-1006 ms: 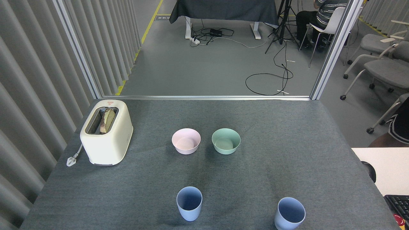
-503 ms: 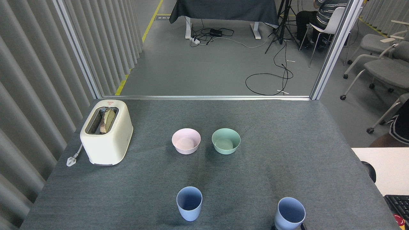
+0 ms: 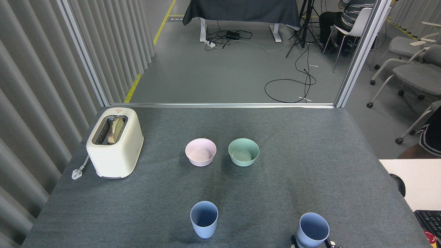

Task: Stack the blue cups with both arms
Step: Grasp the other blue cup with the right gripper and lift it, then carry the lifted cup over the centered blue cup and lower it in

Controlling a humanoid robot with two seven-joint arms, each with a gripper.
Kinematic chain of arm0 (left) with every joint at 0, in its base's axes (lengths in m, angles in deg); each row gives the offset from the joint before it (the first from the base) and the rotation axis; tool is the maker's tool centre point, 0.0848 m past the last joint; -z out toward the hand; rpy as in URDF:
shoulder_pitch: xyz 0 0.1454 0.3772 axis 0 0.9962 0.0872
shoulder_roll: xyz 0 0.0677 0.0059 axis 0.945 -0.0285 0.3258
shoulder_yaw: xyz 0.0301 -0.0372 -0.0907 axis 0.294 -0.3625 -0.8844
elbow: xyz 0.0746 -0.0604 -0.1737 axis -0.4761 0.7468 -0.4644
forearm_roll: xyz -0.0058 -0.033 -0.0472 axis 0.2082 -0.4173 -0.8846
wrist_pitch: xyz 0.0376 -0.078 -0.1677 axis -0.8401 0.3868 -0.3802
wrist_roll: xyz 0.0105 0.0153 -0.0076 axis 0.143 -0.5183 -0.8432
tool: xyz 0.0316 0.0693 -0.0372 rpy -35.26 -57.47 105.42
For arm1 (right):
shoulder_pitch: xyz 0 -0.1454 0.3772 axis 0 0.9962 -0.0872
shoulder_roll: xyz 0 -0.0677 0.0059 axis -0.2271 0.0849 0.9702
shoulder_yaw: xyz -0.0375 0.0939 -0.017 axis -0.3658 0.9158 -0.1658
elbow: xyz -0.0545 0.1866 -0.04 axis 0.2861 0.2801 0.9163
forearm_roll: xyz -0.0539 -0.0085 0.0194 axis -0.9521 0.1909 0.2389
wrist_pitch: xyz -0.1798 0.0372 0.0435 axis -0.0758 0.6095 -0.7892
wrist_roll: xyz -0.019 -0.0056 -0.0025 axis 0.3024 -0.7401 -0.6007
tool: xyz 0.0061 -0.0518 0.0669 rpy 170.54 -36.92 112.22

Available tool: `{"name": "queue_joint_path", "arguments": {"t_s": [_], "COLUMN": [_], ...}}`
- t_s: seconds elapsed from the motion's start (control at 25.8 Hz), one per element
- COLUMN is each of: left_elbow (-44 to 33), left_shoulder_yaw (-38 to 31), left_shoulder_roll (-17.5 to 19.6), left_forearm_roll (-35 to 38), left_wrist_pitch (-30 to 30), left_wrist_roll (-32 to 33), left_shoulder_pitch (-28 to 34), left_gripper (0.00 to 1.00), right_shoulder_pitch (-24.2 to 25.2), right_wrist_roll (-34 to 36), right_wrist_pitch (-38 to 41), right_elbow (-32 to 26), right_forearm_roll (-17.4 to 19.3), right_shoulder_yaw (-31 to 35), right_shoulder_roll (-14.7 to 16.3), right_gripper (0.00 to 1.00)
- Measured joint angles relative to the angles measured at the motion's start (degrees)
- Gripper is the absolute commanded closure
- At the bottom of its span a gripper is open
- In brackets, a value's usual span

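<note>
Two blue cups stand upright and well apart at the table's [image 3: 310,144] near edge: left cup [image 3: 204,219], right cup [image 3: 312,230]. The right gripper [image 3: 311,244] peeks up with its fingertips spread either side of the right cup's base.

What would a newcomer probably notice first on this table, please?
Probably the cream toaster at the table's left, bread in its slot. Next, the pink bowl and green bowl side by side mid-table, then two blue cups upright and apart near the front edge.
</note>
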Motion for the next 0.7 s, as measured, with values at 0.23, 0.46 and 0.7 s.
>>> {"name": "queue_joint_path", "arguments": {"t_s": [0.23,0.46,0.7], "left_elbow": [0.1,0.0,0.0], "left_shoulder_yaw": [0.0,0.1,0.2], "left_shoulder_roll": [0.0,0.0,0.0], "left_forearm_roll": [0.0,0.0,-0.1], "left_wrist_pitch": [0.0,0.0,0.0], "left_wrist_roll": [0.0,-0.4,-1.3], "left_shoulder_pitch": [0.0,0.0,-0.1], "left_gripper": [0.00,0.00,0.00], "right_shoulder_pitch": [-0.4,-0.5,-7.7], "right_wrist_roll": [-0.2,0.5,-3.1], "right_wrist_pitch": [-0.2,-0.2,-0.2], "right_elbow": [0.4,-2.9,-6.7], "right_forearm_roll": [-1.3,-2.8,-3.6], "right_shoulder_yaw": [-0.1,-0.1,-4.1], "right_shoulder_roll": [-0.1,-0.8,-1.6], "right_gripper": [0.32,0.37,0.36]}}
